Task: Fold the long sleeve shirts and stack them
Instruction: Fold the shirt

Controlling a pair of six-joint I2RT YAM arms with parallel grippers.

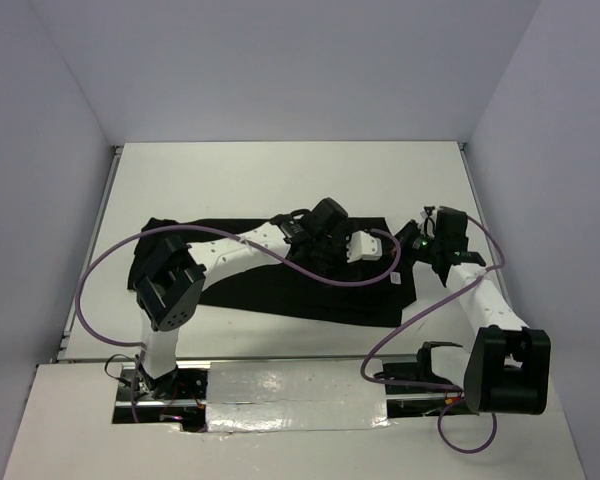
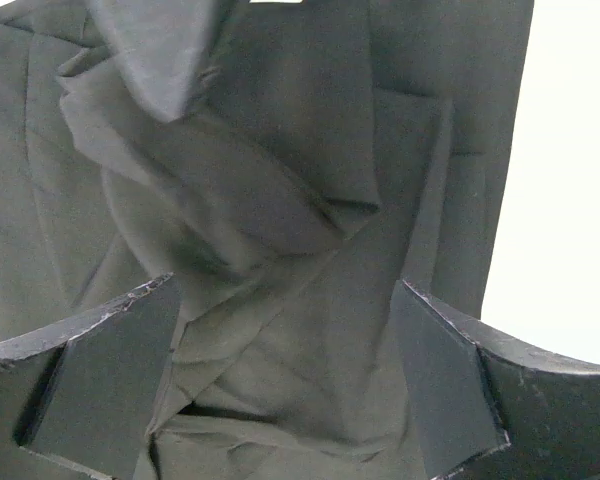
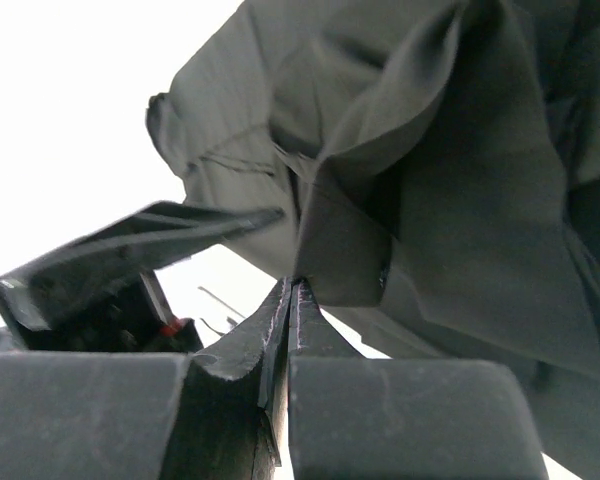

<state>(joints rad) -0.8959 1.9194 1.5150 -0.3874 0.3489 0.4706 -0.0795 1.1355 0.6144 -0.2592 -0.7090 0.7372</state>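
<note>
right end effector (image 3: 292, 285), fully closed, pinches a fold of the black shirt (image 3: 460, 200); left end effector (image 2: 285, 300) gapes wide over it, holding nothing.

L arm (image 1: 230, 248) hides shirt's (image 1: 320, 300) ctr in top view; 2 wrist views crop shirt at edges.

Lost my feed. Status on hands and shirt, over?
Left hand open above shirt. Right hand shut, pinching a shirt fold. Purple cable crosses over it.
</note>
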